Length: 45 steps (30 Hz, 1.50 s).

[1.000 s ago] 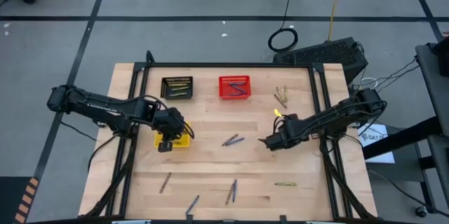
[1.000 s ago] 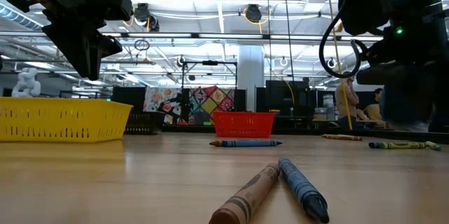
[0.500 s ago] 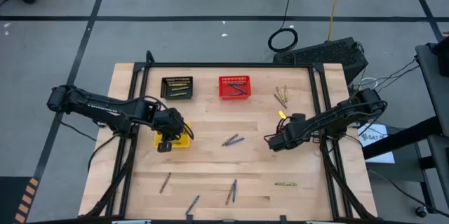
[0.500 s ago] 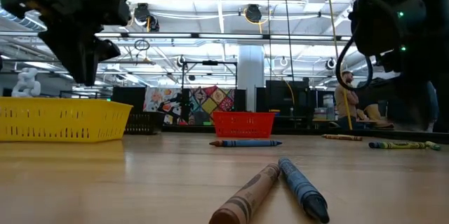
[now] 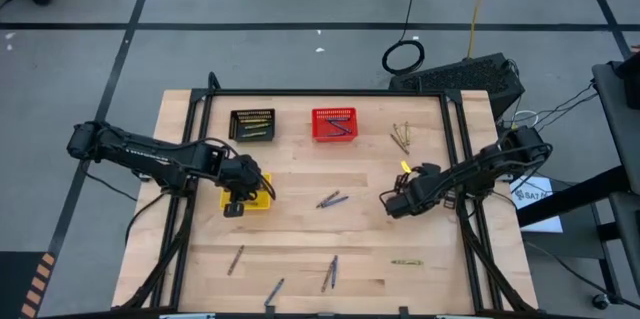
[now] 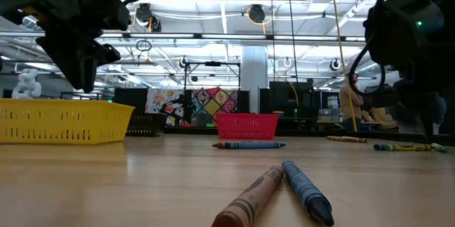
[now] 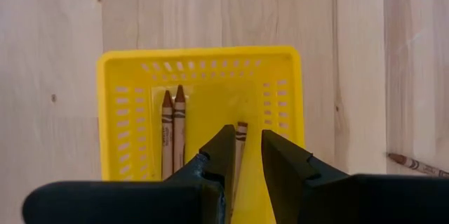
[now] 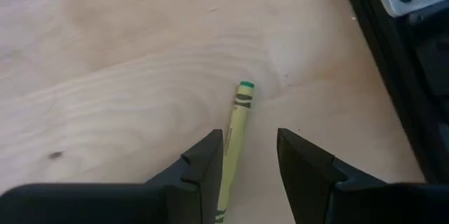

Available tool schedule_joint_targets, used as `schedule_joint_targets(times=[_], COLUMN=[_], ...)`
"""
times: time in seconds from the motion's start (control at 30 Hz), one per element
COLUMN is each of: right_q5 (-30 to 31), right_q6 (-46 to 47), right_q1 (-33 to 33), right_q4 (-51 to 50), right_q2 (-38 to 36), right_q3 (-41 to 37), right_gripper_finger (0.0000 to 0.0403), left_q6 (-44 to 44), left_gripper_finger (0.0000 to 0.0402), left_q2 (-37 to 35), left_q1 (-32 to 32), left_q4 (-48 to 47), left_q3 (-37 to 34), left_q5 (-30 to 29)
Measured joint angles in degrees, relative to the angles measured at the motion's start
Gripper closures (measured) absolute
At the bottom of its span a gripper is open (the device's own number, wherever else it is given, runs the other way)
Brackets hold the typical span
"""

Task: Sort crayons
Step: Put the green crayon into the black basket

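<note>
The left gripper (image 7: 242, 150) has its jaws slightly apart above a brown crayon (image 7: 238, 155) in the yellow basket (image 5: 262, 202), near the table's (image 5: 300, 249) left edge, where two more brown crayons (image 7: 172, 134) lie. The right gripper (image 8: 247, 157), jaws spread, straddles a yellow-green crayon (image 8: 233, 134) near the right edge. Other crayons (image 5: 333, 200) lie scattered mid-table and along the front edge.

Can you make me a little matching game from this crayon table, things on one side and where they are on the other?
Things:
1. yellow basket
2. red basket
3. black basket
4. yellow-green crayon

Places:
A. top middle of the table
B. under the left fingers
C. between the right fingers
D. left of the red basket

Pairs: 1-B, 2-A, 3-D, 4-C
</note>
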Motion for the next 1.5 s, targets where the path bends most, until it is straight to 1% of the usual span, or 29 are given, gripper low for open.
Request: schedule_joint_targets(times=[0.17, 0.33, 0.47, 0.6, 0.8, 0.87, 1.1, 1.4, 1.5], right_q5=[0.0, 0.25, 0.42, 0.46, 0.26, 0.13, -4.24, -4.42, -3.4], right_q6=[2.22, 2.46, 2.69, 2.08, 1.04, 0.91, 0.27, -4.83, -5.41], right_q1=[0.68, 0.71, 0.72, 0.72, 0.72, 0.7, 1.03, 2.77, 3.15], right_q4=[2.3, 6.52, 7.03, 7.12, 6.94, 6.66, 2.97, 2.63, 2.65], right_q2=[0.0, -0.04, -0.15, -0.13, -0.09, -0.09, 0.0, 0.02, 0.02], right_q3=[-1.09, -3.63, -4.67, -4.94, -5.0, -5.0, -5.17, -5.2, -5.18], right_gripper_finger=[0.028, 0.028, 0.0287, 0.0315, 0.0381, 0.0395, 0.0399, 0.0402, 0.0402], left_q6=[0.34, 0.38, 0.4, 0.39, 0.27, 0.25, 0.24, 0.14, -0.17], left_gripper_finger=[0.0331, 0.0331, 0.0331, 0.0331, 0.0331, 0.0331, 0.0331, 0.0331, 0.0331], left_q2=[0.0, 0.0, 0.0, 0.0, 0.0, 0.0, 0.0, 0.0, 0.0], left_q1=[0.0, 0.0, 0.0, 0.0, 0.0, 0.0, 0.0, 0.0, 0.0], left_q4=[0.03, 0.47, 0.45, 0.46, 0.47, 0.47, 0.47, 0.48, 0.47], left_q3=[-0.02, -0.02, -0.02, -0.02, -0.04, -0.04, -0.04, -0.04, -0.04], left_q5=[0.0, 0.0, 0.0, 0.0, 0.0, 0.0, 0.0, -0.45, -0.66])
